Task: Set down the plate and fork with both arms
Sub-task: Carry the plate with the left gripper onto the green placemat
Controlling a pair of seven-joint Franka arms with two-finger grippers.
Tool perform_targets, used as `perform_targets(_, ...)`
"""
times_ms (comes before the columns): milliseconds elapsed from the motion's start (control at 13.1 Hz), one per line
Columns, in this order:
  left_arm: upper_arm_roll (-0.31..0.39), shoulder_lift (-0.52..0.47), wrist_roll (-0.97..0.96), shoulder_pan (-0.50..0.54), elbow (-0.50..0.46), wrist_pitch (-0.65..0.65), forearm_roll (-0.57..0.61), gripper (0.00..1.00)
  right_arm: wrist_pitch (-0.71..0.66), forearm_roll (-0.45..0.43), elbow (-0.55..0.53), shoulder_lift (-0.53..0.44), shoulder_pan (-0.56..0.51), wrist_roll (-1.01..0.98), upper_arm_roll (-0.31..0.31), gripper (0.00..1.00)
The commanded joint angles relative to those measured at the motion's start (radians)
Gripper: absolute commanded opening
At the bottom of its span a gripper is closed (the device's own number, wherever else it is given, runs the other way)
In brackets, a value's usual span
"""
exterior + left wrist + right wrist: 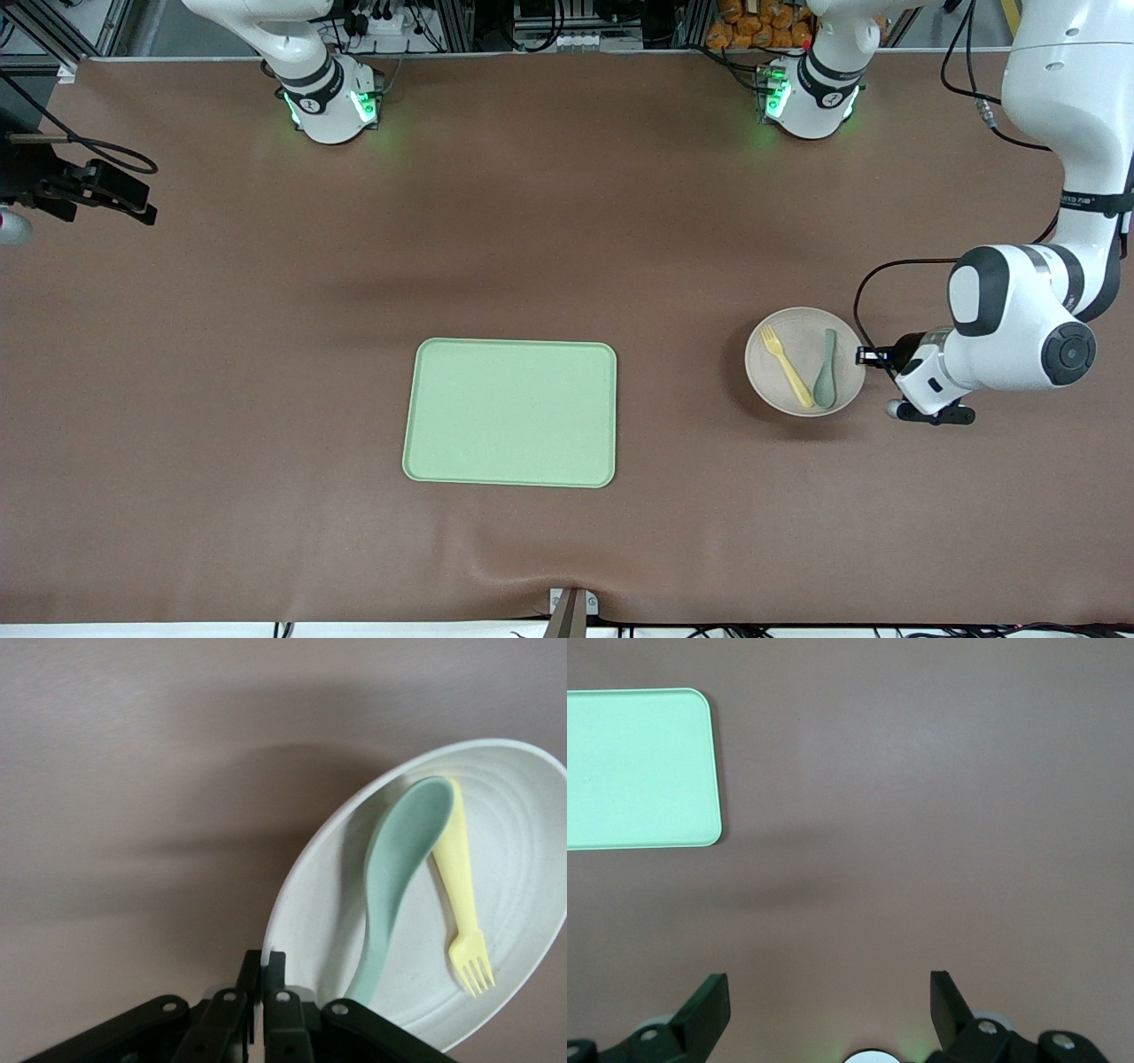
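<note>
Pinching plate (532,842) rim, left claw (266,979) closed

We can read no text or number; the small print on the left arm (1083,202) stays illegible.

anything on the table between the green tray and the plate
No. In the front view the stretch between the tray and the plate is bare brown tabletop. The fork and spoon lie on the plate itself.
</note>
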Motion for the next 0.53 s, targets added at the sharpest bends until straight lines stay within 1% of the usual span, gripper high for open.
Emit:
perform_targets(0, -0.028, 0.014, -0.039, -0.016, 0.083, -0.056, -0.060, 0.00, -0.014, 0.013, 0.019, 0.006, 0.002, -0.005, -0.004, 1.00)
perform_targets(153, -0.028, 0.058, -0.084, -0.080, 0.164, -0.065, -0.102, 0.00, -0.014, 0.013, 0.019, 0.006, 0.002, -0.005, -0.004, 1.00)
perform_targets(305, -0.028, 0.135, -0.169, -0.161, 0.242, -0.065, -0.134, 0.00, -0.012, 0.013, 0.019, 0.006, 0.002, -0.005, -0.006, 1.00)
perform_targets(458, -0.028, 0.232, -0.256, -0.250, 0.372, -0.059, -0.210, 0.00, -0.014, 0.013, 0.019, 0.006, 0.002, -0.003, -0.006, 1.00)
